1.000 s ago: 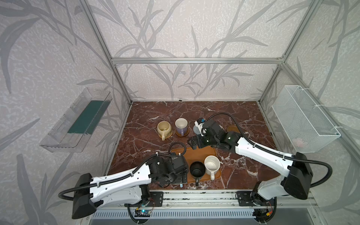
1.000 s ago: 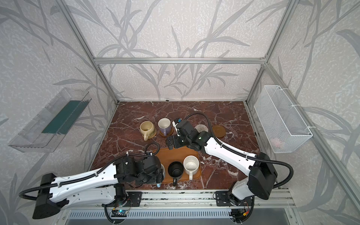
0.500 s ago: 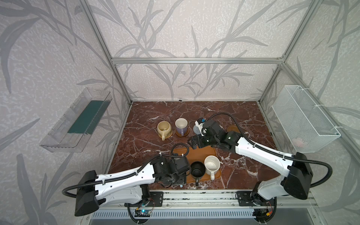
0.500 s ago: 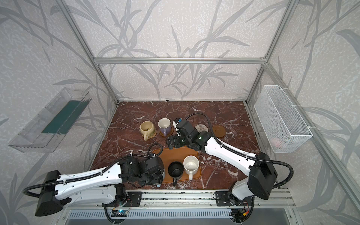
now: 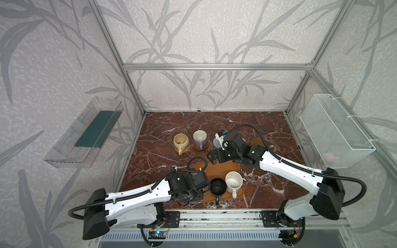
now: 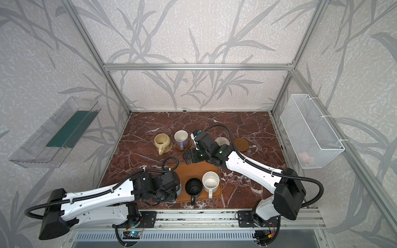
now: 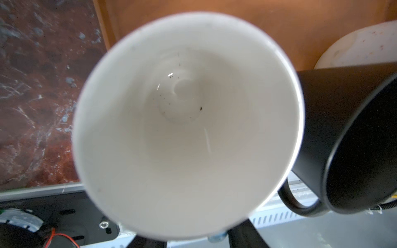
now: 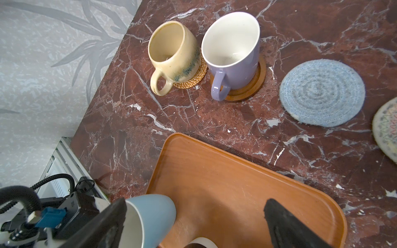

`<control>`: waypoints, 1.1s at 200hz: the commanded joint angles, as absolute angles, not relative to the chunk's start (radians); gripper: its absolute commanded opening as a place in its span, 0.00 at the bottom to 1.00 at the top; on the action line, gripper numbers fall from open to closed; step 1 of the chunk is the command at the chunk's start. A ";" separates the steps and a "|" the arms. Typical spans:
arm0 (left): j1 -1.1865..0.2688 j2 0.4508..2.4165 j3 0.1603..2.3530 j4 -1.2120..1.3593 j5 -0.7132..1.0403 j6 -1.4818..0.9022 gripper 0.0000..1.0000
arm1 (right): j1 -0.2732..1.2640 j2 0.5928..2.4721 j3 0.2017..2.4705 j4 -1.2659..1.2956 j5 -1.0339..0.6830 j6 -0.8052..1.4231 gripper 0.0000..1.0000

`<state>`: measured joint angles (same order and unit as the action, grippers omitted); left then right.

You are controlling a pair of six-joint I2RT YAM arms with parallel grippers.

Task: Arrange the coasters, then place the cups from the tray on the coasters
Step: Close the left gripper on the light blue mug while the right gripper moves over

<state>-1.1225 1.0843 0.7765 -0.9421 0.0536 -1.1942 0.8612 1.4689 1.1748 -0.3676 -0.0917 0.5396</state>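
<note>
Left gripper (image 6: 173, 192) has settled over blue cup (image 8: 150, 214) on tray (image 8: 214, 171); grip hidden, can't tell. Right gripper (image 8: 195, 206) wide, empty. Lift likely next.

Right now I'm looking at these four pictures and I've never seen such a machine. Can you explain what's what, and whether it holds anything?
This robot has a left arm and a right arm at a marble table, each ending in a pincer. Two pictures look down from overhead; two come from wrist cameras. A beige mug sits on a rattan coaster and a lavender mug on a brown coaster. Beside them lie bare a blue-grey coaster, a cream coaster and a second brown coaster. The tray holds a black mug and a white mug. The left pincer is over a light blue mug at the tray's edge; whether it grips is hidden. The right pincer hangs open above the tray, empty.
</note>
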 commanded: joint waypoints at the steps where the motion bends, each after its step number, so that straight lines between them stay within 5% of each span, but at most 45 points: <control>1: -1.104 1.094 0.795 -0.998 0.003 -1.165 0.39 | 0.857 1.454 1.167 -0.379 -0.098 0.551 0.99; 140: -1.080 1.191 0.846 -1.019 -0.029 -1.038 0.31 | 0.854 1.365 1.118 -0.486 -0.268 0.535 1.00; 220: -1.065 1.258 0.855 -1.026 -0.014 -1.027 0.25 | 0.854 1.255 0.987 -0.507 -0.190 0.505 0.99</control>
<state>-1.0767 1.2469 0.8375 -1.0019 0.0021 -1.0325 0.8581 1.3067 1.0058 -0.4801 -0.2256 0.5228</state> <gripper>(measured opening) 0.256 0.991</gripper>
